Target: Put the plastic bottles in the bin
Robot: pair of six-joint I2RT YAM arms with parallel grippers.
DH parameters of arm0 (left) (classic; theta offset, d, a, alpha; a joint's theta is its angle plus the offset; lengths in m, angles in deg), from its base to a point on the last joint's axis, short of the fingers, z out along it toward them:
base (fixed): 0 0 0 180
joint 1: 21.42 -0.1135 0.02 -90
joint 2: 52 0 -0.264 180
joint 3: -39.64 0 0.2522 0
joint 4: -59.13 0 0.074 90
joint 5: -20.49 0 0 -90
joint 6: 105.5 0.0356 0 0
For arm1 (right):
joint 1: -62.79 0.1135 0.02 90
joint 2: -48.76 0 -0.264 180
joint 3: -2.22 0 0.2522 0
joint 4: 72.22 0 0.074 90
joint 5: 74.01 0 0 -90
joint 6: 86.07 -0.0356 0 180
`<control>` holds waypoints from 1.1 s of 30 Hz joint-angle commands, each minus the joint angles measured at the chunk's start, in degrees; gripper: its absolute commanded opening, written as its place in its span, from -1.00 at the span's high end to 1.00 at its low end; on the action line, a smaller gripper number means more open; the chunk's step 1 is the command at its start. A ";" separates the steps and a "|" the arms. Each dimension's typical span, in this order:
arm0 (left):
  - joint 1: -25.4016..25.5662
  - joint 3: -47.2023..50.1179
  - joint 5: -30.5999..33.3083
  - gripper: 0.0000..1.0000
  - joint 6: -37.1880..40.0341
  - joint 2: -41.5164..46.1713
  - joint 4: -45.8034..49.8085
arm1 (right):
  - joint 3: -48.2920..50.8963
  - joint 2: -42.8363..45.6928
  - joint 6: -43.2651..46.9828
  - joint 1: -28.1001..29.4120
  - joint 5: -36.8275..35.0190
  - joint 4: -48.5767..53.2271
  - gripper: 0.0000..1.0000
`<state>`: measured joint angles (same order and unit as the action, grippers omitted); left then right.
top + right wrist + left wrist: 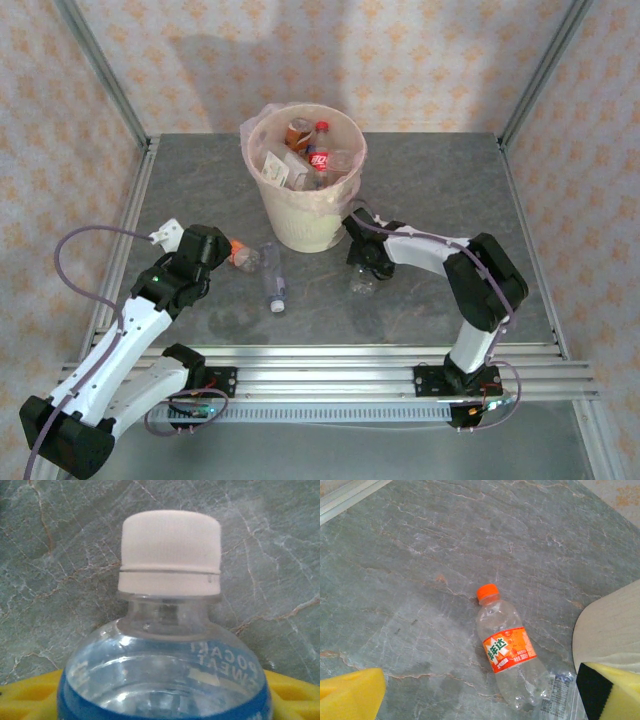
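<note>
Grippers over loose bottles on a grey stone-patterned table (450, 180).
Left gripper (222, 250) gapes wide and empty above a clear plastic bottle with orange cap and label (507, 650); another clear blue-labelled bottle (275, 289) lies nearby. The large round cream bin with pinkish liner (300, 225) holds several. Right gripper (365, 262) straddles a clear white-capped, blue-banded bottle (170, 645); whether its pads press cannot be told. Gripped near the rounded shoulder, it could slip out. Its lower body is cut off.
</note>
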<state>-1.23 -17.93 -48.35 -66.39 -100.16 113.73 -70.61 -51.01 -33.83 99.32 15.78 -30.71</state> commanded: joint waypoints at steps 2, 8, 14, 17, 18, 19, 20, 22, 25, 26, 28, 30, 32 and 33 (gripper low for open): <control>-0.57 0.18 0.56 -1.00 -0.74 0.37 0.45 | -0.17 4.47 0.32 -0.26 -2.97 2.97 -0.15; -0.58 0.11 0.37 -1.00 -0.71 -0.09 -0.14 | 1.89 15.08 -0.55 -0.28 -9.84 9.05 -0.07; -0.58 -0.31 -0.59 -1.00 -0.52 -1.51 -1.01 | -0.19 28.17 0.05 -0.31 -16.83 18.00 -0.03; -0.57 -0.79 -0.87 -1.00 -0.37 -2.32 -1.20 | -3.80 33.72 2.84 -0.28 -17.94 20.57 -0.01; -0.56 -0.92 -0.95 -1.00 -0.35 -2.56 -1.20 | -5.25 34.84 4.00 -0.29 -17.84 20.99 0.00; -0.58 -1.05 -1.04 -1.00 -0.27 -2.79 -1.29 | -7.19 35.76 5.29 -0.32 -17.58 21.60 0.00; -0.59 -1.10 -1.12 -1.00 -0.27 -2.98 -1.37 | -9.05 36.25 6.68 -0.32 -17.13 21.88 0.00; -0.58 -1.19 -1.43 -1.00 -0.18 -3.30 -1.79 | -13.94 35.99 10.59 -0.28 -15.34 22.49 0.00; -0.54 -1.33 -1.98 -1.00 -0.07 -3.76 -2.16 | -22.85 32.98 16.53 -0.32 -11.32 23.36 0.00; -0.56 -1.36 -2.09 -1.00 -0.06 -3.86 -2.17 | -25.49 32.28 18.09 -0.32 -9.74 23.43 0.00; -0.54 -1.36 -2.44 -1.00 -0.19 -4.10 -2.25 | -32.35 27.67 22.08 -0.32 -6.32 23.94 -0.01; -0.58 -1.36 -2.94 -1.00 -0.31 -4.30 -2.35 | -39.41 22.97 25.23 -0.32 -2.91 25.15 -0.01; -0.54 -1.36 -3.45 -1.00 -0.51 -4.42 -2.43 | -46.22 18.10 28.02 -0.28 -0.56 26.54 -0.02; -0.54 -1.36 -3.66 -1.00 -0.57 -4.43 -2.43 | -50.01 15.45 29.32 -0.23 0.10 27.31 -0.02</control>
<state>-1.25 -17.95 -51.62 -66.48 -104.40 111.98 -114.41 -30.55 -11.55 99.22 11.08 -6.84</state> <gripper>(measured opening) 0.999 0.601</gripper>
